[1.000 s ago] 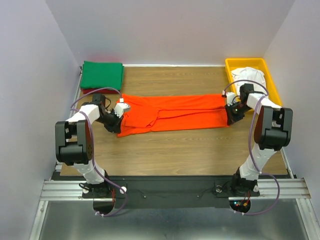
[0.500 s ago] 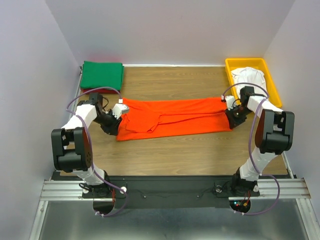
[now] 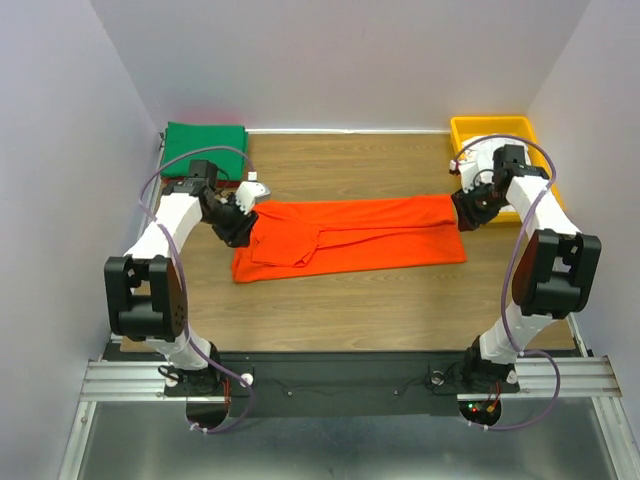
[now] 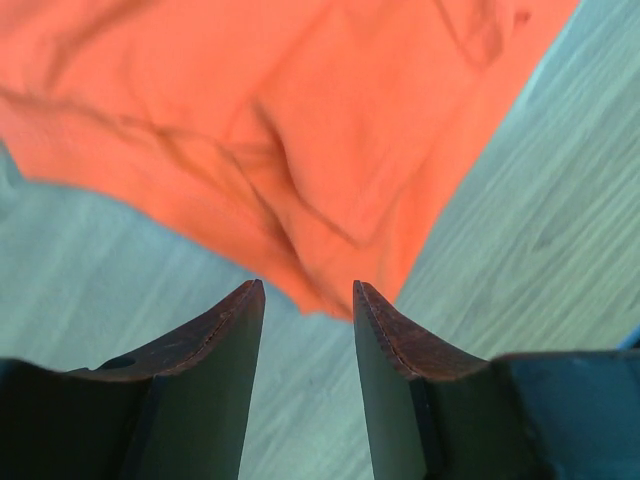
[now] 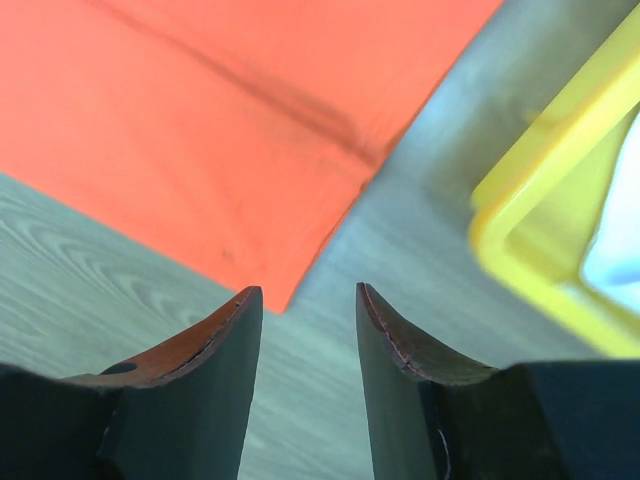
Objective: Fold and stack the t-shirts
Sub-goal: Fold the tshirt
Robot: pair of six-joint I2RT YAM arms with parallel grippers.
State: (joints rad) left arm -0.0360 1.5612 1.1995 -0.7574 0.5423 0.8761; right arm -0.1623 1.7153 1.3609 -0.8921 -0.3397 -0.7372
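Observation:
The bright orange t-shirt lies flat across the middle of the table, folded into a long strip. My left gripper hovers over its left end, open and holding nothing; in the left wrist view the gripper sits just short of the orange cloth. My right gripper is over the shirt's right end, also open and holding nothing, with the cloth's corner ahead of its fingertips. A folded green t-shirt lies at the back left. A white t-shirt rests in the tray.
The yellow plastic tray stands at the back right, and its rim is close to my right gripper. Grey walls close in the table at the back and on both sides. Bare wood lies in front of the orange shirt.
Both grippers have gone from shut on the ends of the orange t-shirt to open. They have let it go and drawn up and back, and the shirt now lies flat.

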